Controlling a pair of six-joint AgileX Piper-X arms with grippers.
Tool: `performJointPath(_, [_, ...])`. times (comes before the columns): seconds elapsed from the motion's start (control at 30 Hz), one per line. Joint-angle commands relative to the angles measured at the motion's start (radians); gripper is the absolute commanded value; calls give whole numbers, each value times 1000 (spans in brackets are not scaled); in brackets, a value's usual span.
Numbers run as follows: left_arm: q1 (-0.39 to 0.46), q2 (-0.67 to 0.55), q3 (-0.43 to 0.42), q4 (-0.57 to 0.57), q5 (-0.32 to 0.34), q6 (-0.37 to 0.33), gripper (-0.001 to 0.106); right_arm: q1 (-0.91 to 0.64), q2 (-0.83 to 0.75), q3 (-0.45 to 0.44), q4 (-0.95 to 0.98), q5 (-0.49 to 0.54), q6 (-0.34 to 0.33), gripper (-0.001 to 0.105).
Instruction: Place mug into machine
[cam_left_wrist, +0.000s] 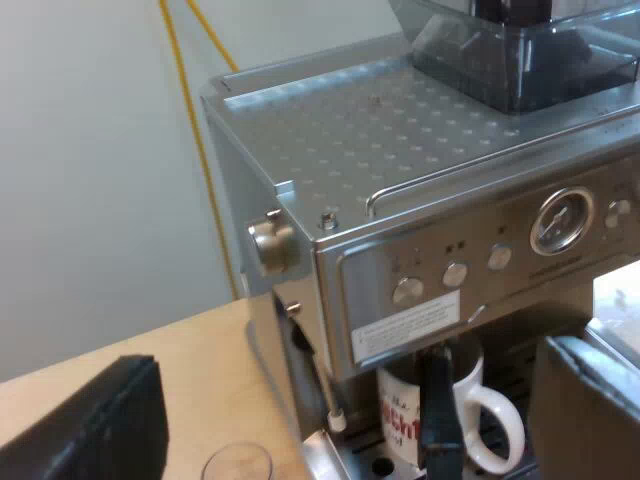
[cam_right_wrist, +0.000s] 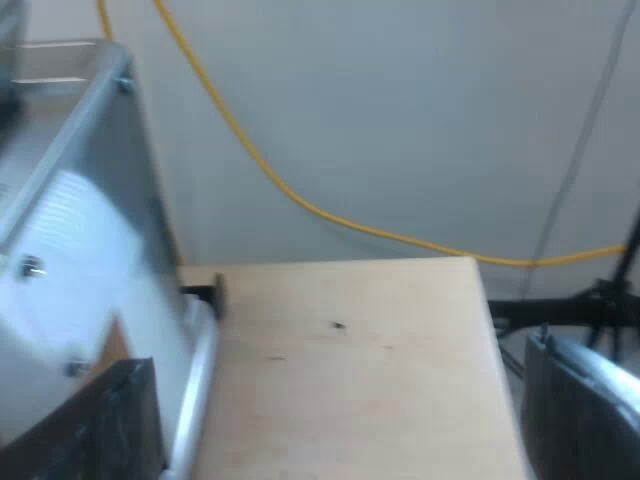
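Observation:
A white mug (cam_left_wrist: 478, 405) with red lettering stands on the drip tray under the front of the espresso machine (cam_left_wrist: 400, 180), its handle turned outward. The holder's dark handle (cam_left_wrist: 438, 415) juts out in front of the mug. My left gripper (cam_left_wrist: 340, 440) is open, back from the machine's front, and nothing sits between its fingers (cam_left_wrist: 90, 425). My right gripper (cam_right_wrist: 340, 440) is open over the wooden table (cam_right_wrist: 350, 370) beside the machine's steel side wall (cam_right_wrist: 80, 260), holding nothing.
A measuring glass (cam_left_wrist: 237, 462) stands on the table by the machine's corner. The bean hopper (cam_left_wrist: 520, 50) sits on the machine's top. A steam knob (cam_left_wrist: 270, 245) sticks out of the side. A yellow cable (cam_right_wrist: 300, 200) runs along the wall. The table edge (cam_right_wrist: 495, 330) is near the right gripper.

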Motion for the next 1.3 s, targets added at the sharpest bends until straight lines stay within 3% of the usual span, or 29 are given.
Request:
performJointPath(0.03, [1,-33,-10,32,-26,-19,102,-73,-32,-9,31,-52,-39,92])
performJointPath(0.47, [1,-294,-10,211,-25,-19,102,-110,-287,63,148,-64,-50,92])
performJointPath(0.8, [1,-493,-10,360,-60,-19,102,-110,-530,139,230,-64,-42,92])
performJointPath(1.07, [1,-683,-12,545,-60,-42,102,-110,-737,187,331,-99,-42,92])
performJointPath(1.17, [5,-694,-26,626,-54,-49,102,-110,-804,199,372,-105,-42,92])
performJointPath(1.3, [4,-696,-26,645,-56,-45,102,-110,-882,214,432,-105,-42,92])
